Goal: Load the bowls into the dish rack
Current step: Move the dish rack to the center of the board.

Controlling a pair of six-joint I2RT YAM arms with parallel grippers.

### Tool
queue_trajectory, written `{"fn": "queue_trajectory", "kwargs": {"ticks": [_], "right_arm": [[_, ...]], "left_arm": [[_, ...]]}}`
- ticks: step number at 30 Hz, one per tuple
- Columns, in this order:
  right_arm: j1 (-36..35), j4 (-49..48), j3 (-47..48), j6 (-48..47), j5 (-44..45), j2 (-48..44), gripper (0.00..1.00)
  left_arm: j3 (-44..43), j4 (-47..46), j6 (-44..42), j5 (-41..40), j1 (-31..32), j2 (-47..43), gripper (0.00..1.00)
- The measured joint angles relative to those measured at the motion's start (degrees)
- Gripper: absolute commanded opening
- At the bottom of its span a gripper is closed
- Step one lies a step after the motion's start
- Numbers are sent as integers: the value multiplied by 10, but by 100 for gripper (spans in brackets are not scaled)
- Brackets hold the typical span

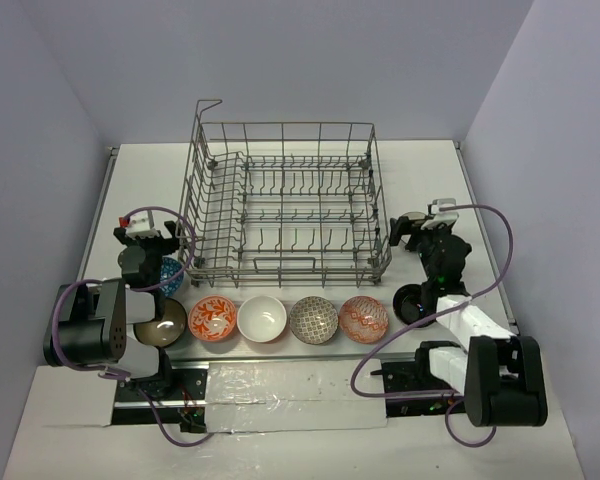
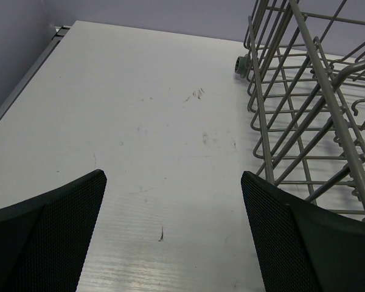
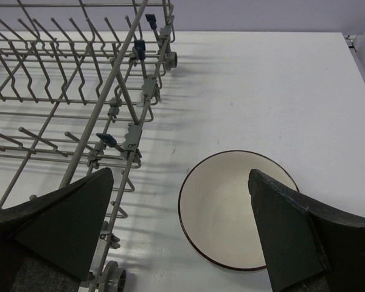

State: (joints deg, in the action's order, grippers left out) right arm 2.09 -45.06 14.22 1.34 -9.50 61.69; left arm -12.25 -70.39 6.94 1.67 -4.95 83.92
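**Grey wire rack mid-table, bowls lined up below it**

Lowest in the overhead view, a pale taped strip (image 1: pixel 280 385) runs along the table (image 1: pixel 420 170) between the two arm bases. Just above it, five bowls sit upright in a line, each apart from the next. From left to right they are a brown bowl (image 1: pixel 160 322), an orange-patterned bowl (image 1: pixel 213 318), a white bowl (image 1: pixel 262 318), a grey-patterned bowl (image 1: pixel 313 320) and a red-patterned bowl (image 1: pixel 364 318). The left arm covers part of the brown one. Above it a teal bowl (image 1: pixel 173 278) shows beside the rack's lower left corner, mostly hidden by that arm.

The left pincer (image 2: pixel 173 179) stands spread wide and released, with nothing between its fingers. It hangs over bare, scuffed table left of the dish rack (image 1: pixel 285 212), whose wire wall fills the right of the wrist view.

The right pincer (image 3: pixel 181 176) is just as wide apart and grips nothing. Under it a cream-lined bowl with a dark rim (image 3: pixel 231 207) sits upright on the table, just beside the rack's right wall with a strip of table between. The right finger hides its right edge.

The rack takes up the centre of the overhead view, with rows of upright tines and a raised loop (image 1: pixel 210 102) at its upper left corner. Every bowl in view sits on the table outside it.
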Motion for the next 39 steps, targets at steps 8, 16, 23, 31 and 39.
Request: {"fn": "queue_trajectory", "kwargs": {"ticks": [8,16,23,31,39], "right_arm": [[2,127,84,-6,-17,-62,100],[4,283,180,-38,-56,-103,100],[5,363,188,-43,-50,-123,100],[6,458,271,-57,-32,-129,100],[14,475,274,-56,-35,-156,100]], "left_arm": [[0,0,0,0,0,0,99],[0,0,0,0,1,0,99],[0,0,0,0,1,0,99],[-1,33,-8,26,7,-30,99],[-27,130,-6,20,8,-97,99]]}}
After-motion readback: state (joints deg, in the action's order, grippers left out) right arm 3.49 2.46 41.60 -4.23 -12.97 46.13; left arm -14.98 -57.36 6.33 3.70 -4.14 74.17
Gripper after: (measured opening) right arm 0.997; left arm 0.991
